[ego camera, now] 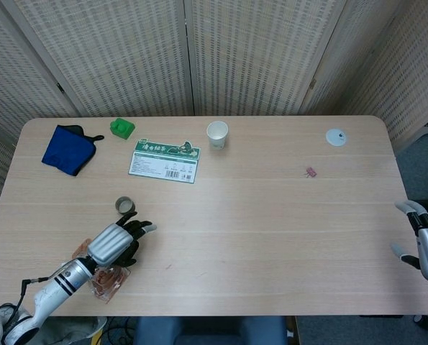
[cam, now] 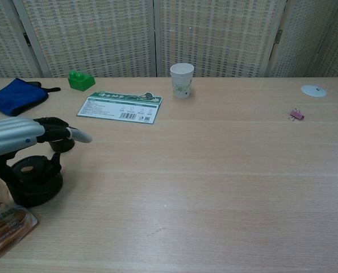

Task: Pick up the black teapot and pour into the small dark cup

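The black teapot [cam: 34, 181] stands on the table at the near left; the head view hides it under my left hand [ego camera: 117, 240]. That hand [cam: 22, 136] lies just over the teapot's top, fingers stretched forward. A dark part runs from the hand down to the pot's left side, and I cannot tell whether the hand grips the handle. The small dark cup [ego camera: 124, 205] stands just beyond the fingertips; in the chest view the cup [cam: 62, 145] is partly hidden by them. My right hand [ego camera: 427, 241] hangs at the table's right edge, fingers apart, holding nothing.
A snack packet [cam: 4, 224] lies beside the teapot under my left forearm. Further back are a blue cloth [ego camera: 68, 148], a green block [ego camera: 122, 128], a printed card [ego camera: 164, 161], a paper cup [ego camera: 217, 134], a white disc [ego camera: 336, 136] and a pink clip [ego camera: 311, 172].
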